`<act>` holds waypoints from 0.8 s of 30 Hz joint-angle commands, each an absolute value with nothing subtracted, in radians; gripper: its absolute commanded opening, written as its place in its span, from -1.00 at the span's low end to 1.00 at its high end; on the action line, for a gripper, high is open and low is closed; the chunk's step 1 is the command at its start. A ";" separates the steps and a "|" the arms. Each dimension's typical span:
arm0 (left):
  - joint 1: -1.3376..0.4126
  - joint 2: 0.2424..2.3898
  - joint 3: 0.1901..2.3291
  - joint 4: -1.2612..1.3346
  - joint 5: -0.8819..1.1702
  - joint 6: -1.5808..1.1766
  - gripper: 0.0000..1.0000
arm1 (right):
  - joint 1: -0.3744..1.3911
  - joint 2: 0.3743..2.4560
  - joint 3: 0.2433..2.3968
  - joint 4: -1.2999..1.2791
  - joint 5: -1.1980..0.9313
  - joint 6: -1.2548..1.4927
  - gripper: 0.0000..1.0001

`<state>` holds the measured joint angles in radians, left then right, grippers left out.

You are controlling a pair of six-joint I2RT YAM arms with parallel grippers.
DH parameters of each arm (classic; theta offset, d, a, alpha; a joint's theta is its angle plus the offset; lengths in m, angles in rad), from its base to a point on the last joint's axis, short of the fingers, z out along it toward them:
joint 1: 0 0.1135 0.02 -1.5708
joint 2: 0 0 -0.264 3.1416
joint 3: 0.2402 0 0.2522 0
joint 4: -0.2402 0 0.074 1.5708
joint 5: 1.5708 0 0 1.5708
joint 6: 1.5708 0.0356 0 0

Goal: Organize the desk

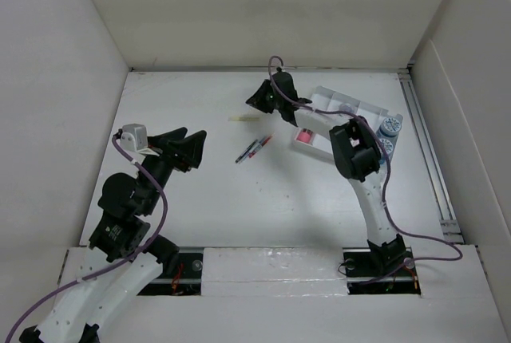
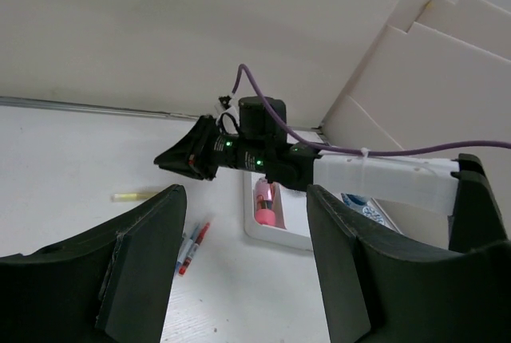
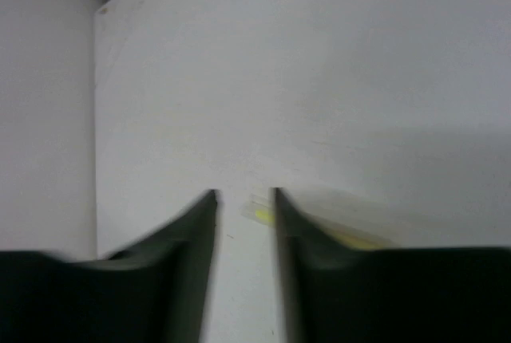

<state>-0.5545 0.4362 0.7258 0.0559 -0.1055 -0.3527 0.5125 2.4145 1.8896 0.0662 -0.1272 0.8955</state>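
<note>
Top view, desk [image 1: 239,207]: smooth matte white slab, filling the floor between white panels [image 1: 64,80].
Top view, pens [image 1: 254,150]: slim trio, centre; pale stick [image 1: 246,118] at their 12 o'clock; compartmented tray [image 1: 323,100] at 2 o'clock.
Left wrist, left gripper [image 2: 245,199]: blunt black jaws spread wide, empty.
Right wrist, right gripper [image 3: 243,195]: jaws narrowly parted, gripping nothing; stick tip at the gap.

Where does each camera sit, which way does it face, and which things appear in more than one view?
Top: above and behind the arms, looking down on the desk; both arms, left gripper and right gripper show.
Left wrist: faces across the desk at the right gripper and tray; own fingers frame it.
Right wrist: looks down at bare desk near the wall; own fingers below.
Shared: the yellow stick shows in all three.
</note>
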 commanded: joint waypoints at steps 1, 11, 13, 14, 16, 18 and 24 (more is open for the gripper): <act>-0.557 0.423 0.719 0.097 -0.092 -0.353 0.15 | 0.518 2.234 1.829 0.169 -0.136 0.717 -0.01; -0.557 0.433 0.719 0.098 -0.086 -0.354 0.15 | 0.528 2.233 1.911 -0.279 -0.196 0.101 0.55; -0.557 0.436 0.721 0.098 -0.086 -0.353 0.15 | 0.554 2.229 1.902 -0.342 -0.175 0.023 0.58; -0.557 0.440 0.722 0.098 -0.086 -0.353 0.15 | 0.564 2.226 1.901 -0.363 -0.164 -0.054 0.59; -0.557 0.446 0.723 0.100 -0.087 -0.353 0.15 | 0.593 2.232 1.907 -0.435 -0.138 -0.112 0.61; -0.557 0.449 0.724 0.100 -0.084 -0.353 0.15 | 0.603 2.246 1.914 -0.483 -0.123 -0.170 0.63; -0.557 0.456 0.723 0.100 -0.083 -0.353 0.15 | 0.637 2.276 1.927 -0.471 -0.141 -0.190 0.71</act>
<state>-0.5545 0.4488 0.7258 0.0559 -0.1001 -0.3527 0.6281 2.2608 1.8843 -0.4515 -0.1402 -0.1215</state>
